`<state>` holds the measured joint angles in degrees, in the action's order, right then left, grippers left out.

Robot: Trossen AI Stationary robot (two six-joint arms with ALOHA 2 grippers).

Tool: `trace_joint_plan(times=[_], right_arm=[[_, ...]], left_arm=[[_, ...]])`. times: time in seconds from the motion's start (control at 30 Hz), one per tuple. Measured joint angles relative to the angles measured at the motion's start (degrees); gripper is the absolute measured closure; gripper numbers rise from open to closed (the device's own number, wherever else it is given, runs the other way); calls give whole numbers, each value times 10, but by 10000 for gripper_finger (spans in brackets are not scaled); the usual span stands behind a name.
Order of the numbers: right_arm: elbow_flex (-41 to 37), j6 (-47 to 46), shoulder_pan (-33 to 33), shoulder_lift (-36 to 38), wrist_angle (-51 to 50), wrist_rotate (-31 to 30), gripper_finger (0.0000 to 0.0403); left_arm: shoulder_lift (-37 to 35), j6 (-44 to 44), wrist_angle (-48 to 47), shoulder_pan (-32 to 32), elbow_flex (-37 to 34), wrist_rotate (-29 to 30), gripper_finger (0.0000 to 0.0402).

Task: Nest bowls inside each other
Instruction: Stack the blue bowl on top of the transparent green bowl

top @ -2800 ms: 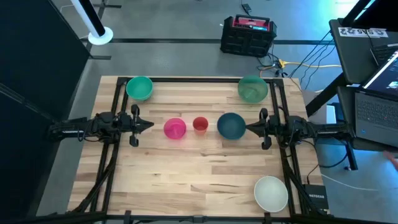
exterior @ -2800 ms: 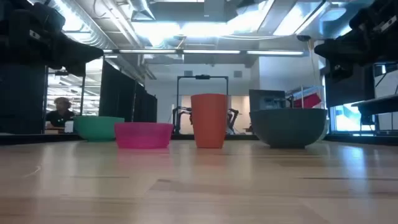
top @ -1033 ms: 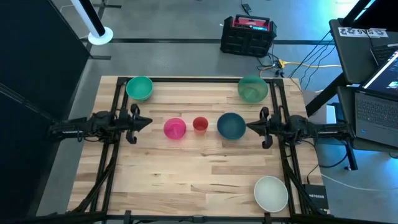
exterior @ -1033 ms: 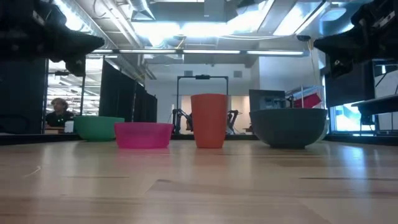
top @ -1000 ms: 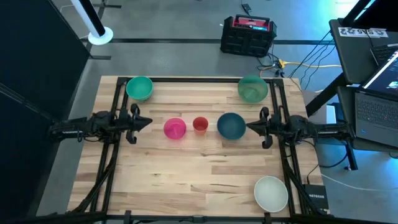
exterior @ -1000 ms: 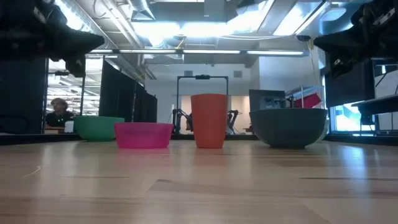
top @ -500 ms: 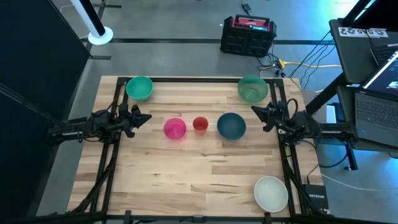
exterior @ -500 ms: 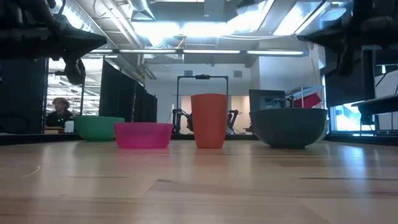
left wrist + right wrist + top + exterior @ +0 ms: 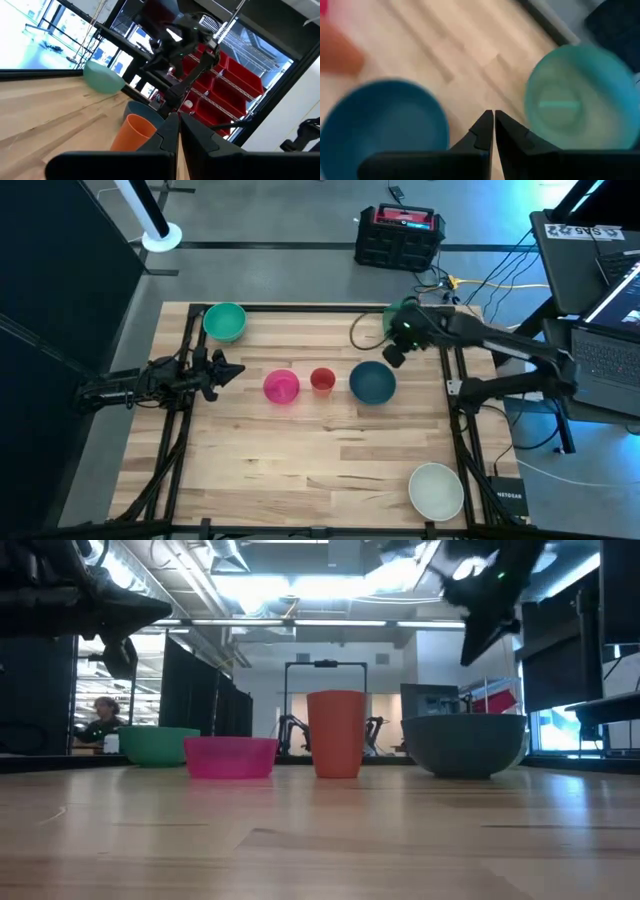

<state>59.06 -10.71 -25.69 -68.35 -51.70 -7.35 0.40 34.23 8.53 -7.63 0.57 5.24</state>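
Note:
Five bowls sit base-down on the wooden table. They are a green bowl (image 9: 225,321) at the far left, a second green bowl (image 9: 412,315) at the far right, a pink bowl (image 9: 281,387), a teal-blue bowl (image 9: 372,382) and a white bowl (image 9: 436,491) at the near right. My right gripper (image 9: 392,356) is shut and tipped downward. It hangs in the air over the gap between the teal-blue bowl (image 9: 385,127) and the far-right green bowl (image 9: 575,95). My left gripper (image 9: 240,370) is shut, level, left of the pink bowl.
A red cup (image 9: 321,380) stands between the pink and teal-blue bowls. Black frame rails (image 9: 185,430) run along the table's left and right sides. A black and red case (image 9: 398,235) lies beyond the far edge and laptops (image 9: 605,330) stand at the right. Bare wood fills the near middle.
My right gripper has swung from beside the teal-blue bowl toward the far edge. It has tipped from level to pointing steeply down, and now hangs between the teal-blue and far-right green bowls. My left gripper has rolled about its own axis in place. No bowl has moved.

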Motion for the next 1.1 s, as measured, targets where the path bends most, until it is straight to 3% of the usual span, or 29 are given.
trace_joint_plan(times=[0.17, 0.33, 0.47, 1.1], right_arm=[[60, 5, -46, -90, -75, 97, 329], [68, 4, -42, -129, -88, 122, 229], [68, 4, -43, -157, -100, 130, 183], [68, -3, 11, -303, -56, 102, 205]], left_arm=[[0, 0, 0, 0, 0, 0, 402], [0, -17, -1, 0, 0, 0, 402], [0, -32, -13, 0, 0, 0, 402], [0, -68, -37, 0, 1, 0, 402]])
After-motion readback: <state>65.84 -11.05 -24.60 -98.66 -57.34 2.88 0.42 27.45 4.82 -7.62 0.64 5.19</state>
